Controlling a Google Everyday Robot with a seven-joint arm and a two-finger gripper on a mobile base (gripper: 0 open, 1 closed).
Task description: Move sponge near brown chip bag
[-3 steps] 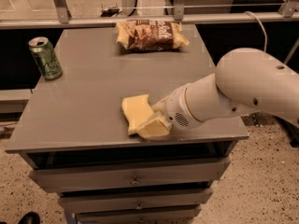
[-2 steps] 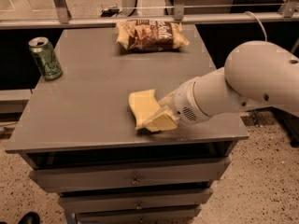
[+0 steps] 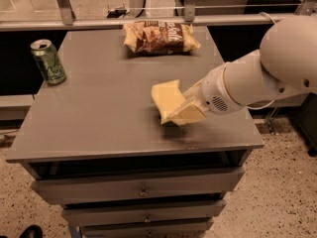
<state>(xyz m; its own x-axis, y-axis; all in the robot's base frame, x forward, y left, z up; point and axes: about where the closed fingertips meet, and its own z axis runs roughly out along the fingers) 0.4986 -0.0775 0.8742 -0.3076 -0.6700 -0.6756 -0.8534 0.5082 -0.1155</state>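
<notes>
Holds the sponge (image 3: 166, 98) tilted over the right half of the table (image 3: 99, 113), about midway between the front and far edges; pinches its right-hand end in the gripper (image 3: 187, 112), jaws closed on the soft block, one pale finger lying across its lower right side; throws a dark shadow on the top beneath it; cannot tell whether the lower edge touches the surface or hangs just above it. Stands farther from the front edge and farther right than a second ago, so closer to the brown chip bag (image 3: 161, 37), yet well apart from it. Leaves the bag lying flat at the far edge, a little right of centre, in the same spot as before; leaves the green can (image 3: 48, 62) upright by the left edge, toward the far left corner, likewise unmoved. Reaches in from past the right edge with the white arm (image 3: 257, 78), farther back over the table than earlier. Shows drawers (image 3: 143, 190) below the front edge.
</notes>
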